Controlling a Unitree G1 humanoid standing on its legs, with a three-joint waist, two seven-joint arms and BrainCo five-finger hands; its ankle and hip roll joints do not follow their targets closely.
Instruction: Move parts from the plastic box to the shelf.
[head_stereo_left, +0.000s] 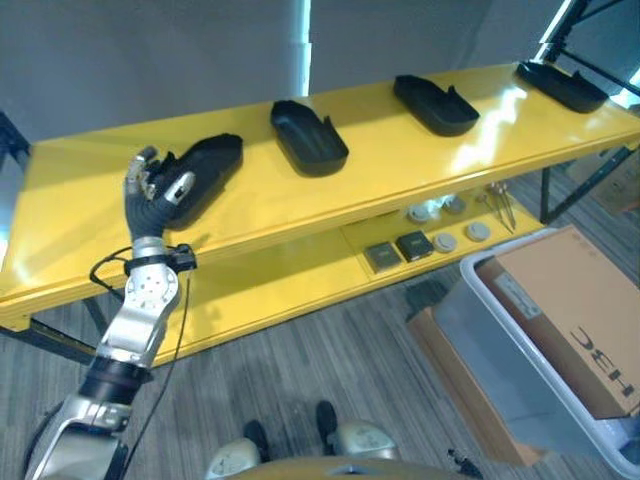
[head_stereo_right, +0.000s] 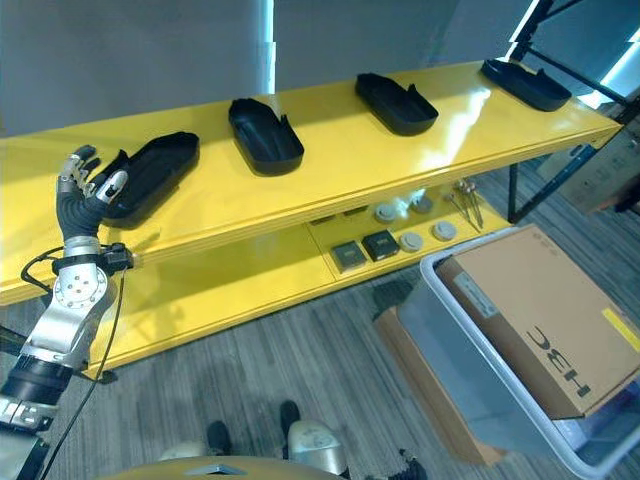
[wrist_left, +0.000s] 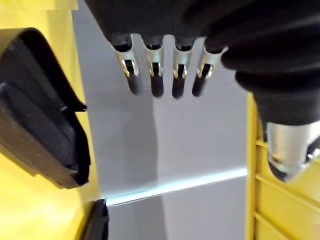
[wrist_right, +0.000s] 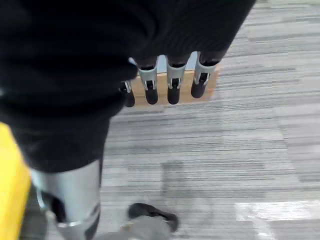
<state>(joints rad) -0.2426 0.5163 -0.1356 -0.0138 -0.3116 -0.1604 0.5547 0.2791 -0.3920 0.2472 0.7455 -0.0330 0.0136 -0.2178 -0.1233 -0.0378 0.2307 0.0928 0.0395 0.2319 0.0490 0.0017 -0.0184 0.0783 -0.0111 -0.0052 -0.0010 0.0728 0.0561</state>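
Note:
Four black moulded parts lie in a row on the yellow shelf's (head_stereo_left: 385, 172) top board: one at the left (head_stereo_left: 210, 168), then a second (head_stereo_left: 308, 137), a third (head_stereo_left: 435, 104) and one at the far right (head_stereo_left: 560, 86). My left hand (head_stereo_left: 150, 192) is raised at the near end of the leftmost part (wrist_left: 35, 125); its fingers (wrist_left: 157, 75) are partly curled and hold nothing. The grey plastic box (head_stereo_left: 480, 335) stands on the floor at the lower right. My right hand (wrist_right: 170, 82) hangs open over the carpet, holding nothing.
A brown cardboard box (head_stereo_left: 580, 310) lies in the plastic box. On the lower shelf board are small dark square parts (head_stereo_left: 398, 248), round grey discs (head_stereo_left: 446, 240) and thin metal tools (head_stereo_left: 500, 205). A grey wall stands behind the shelf. Striped grey carpet (head_stereo_left: 320, 350) covers the floor.

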